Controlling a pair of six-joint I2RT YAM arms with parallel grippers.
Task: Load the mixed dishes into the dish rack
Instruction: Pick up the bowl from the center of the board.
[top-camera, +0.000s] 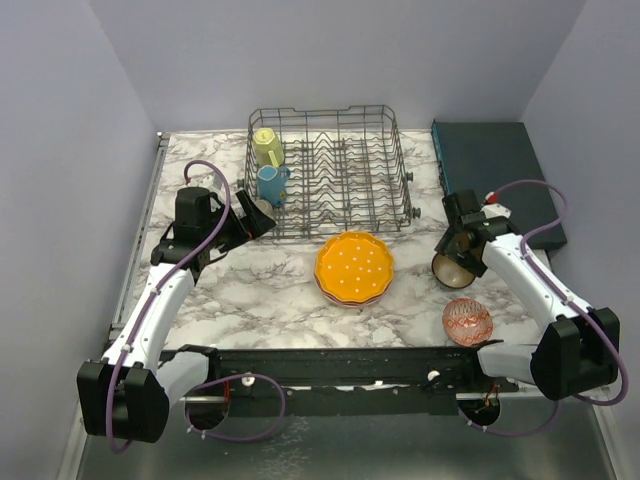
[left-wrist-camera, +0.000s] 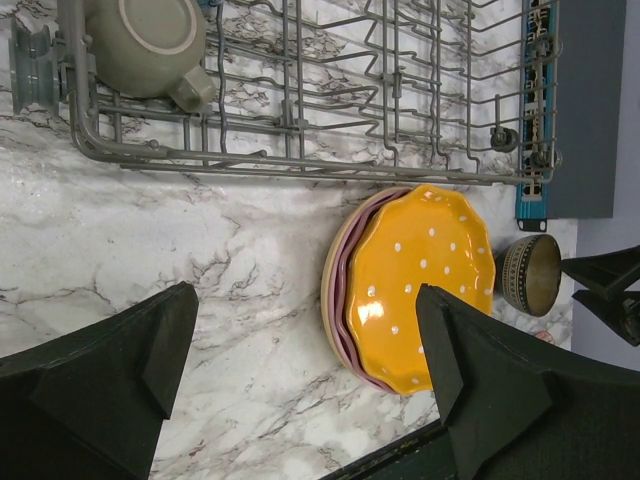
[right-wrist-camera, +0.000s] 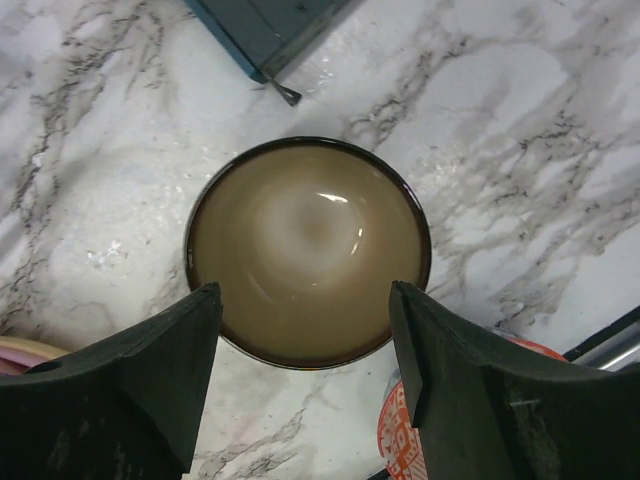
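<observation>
The dish rack (top-camera: 325, 170) stands at the back, with a yellow mug (top-camera: 267, 147) and a blue mug (top-camera: 271, 184) at its left end. A grey-olive mug (left-wrist-camera: 150, 45) lies in its near left corner. My left gripper (top-camera: 262, 215) (left-wrist-camera: 308, 300) is open over bare marble just in front of that corner. The orange dotted plate (top-camera: 354, 265) (left-wrist-camera: 420, 285) tops a stack with a pink plate. My right gripper (top-camera: 455, 245) (right-wrist-camera: 305, 300) is open above the dark brown bowl (top-camera: 455, 264) (right-wrist-camera: 308, 250), and its fingers do not touch the rim. A red-patterned bowl (top-camera: 467, 320) (right-wrist-camera: 400, 440) sits nearer.
A flat dark teal box (top-camera: 495, 170) (right-wrist-camera: 270, 25) lies at the back right, close behind the brown bowl. The black bar (top-camera: 330, 365) carrying the arm bases runs along the near edge. Grey walls close in the table on three sides.
</observation>
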